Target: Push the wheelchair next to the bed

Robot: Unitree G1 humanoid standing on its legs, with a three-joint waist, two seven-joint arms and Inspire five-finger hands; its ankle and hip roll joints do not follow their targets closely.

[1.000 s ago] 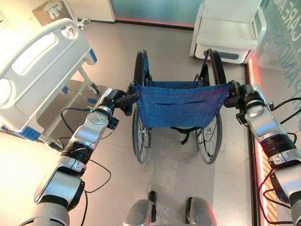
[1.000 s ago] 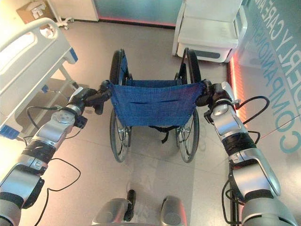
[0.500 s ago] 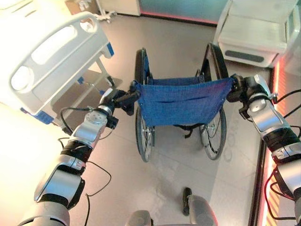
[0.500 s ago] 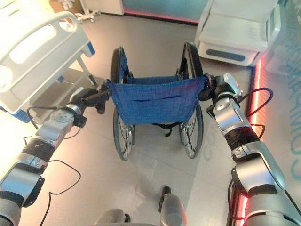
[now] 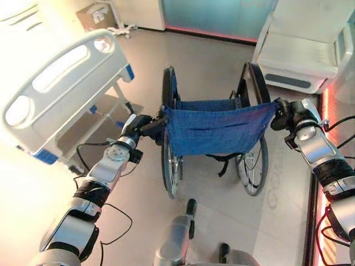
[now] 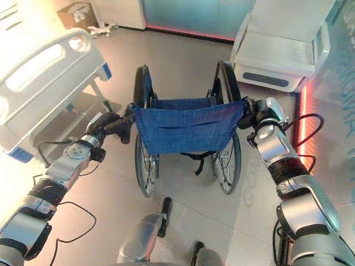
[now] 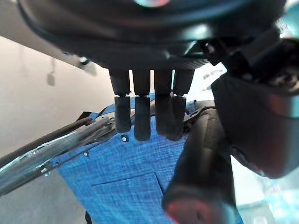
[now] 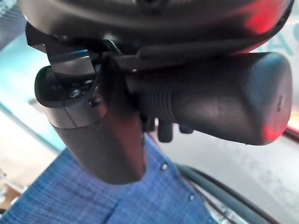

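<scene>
**Both hands on wheelchair handles, bed ahead-left**

Left hand [image 5: 145, 126] fingers curled round left push handle [image 7: 201, 168]; right hand [image 5: 284, 113] fingers wrapped on right push handle [image 8: 219, 105]. Wheelchair [image 5: 213, 128] stands on floor [image 5: 211, 55], bed [image 5: 61, 83] near its left. White chair [image 5: 299, 47] far right.

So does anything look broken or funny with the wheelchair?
Nothing stands out. The blue-backed wheelchair stands upright on the floor, with the left robot hand and the right robot hand each wrapped round a push handle. The white hospital bed sits to its left.
</scene>
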